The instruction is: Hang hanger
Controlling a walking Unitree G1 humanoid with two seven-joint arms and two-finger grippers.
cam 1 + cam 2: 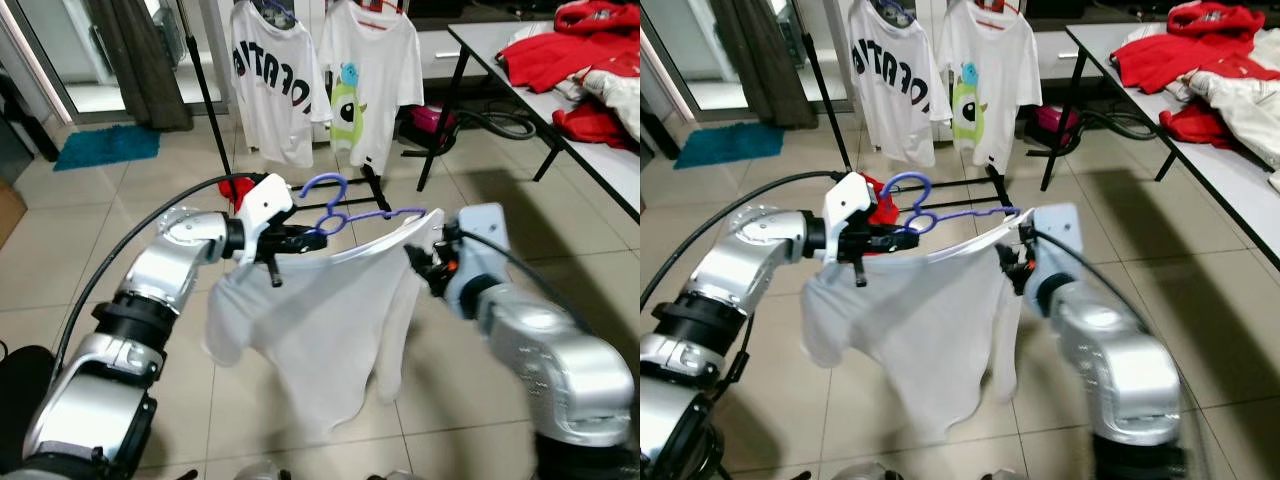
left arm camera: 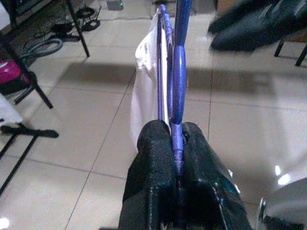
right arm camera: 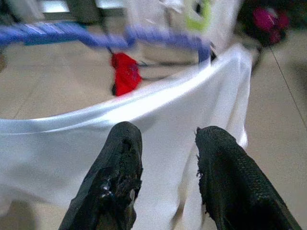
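- While a white shirt point(image 1: 300, 340) is draped on it, the purple hanger point(image 1: 345, 212) is clamped at one end by the left claw point(image 2: 176, 143), above the floor point(image 1: 90, 220).
- The right claw point(image 3: 165, 158) is held apart at the shirt's far shoulder, fingers point(image 3: 120, 163) spread.

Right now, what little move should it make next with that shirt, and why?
Probably carry it forward toward the clothes rack. The left gripper is shut on the purple hanger, the white shirt already hangs from it, and the right gripper is open by the shirt's shoulder, so hanging is what remains.
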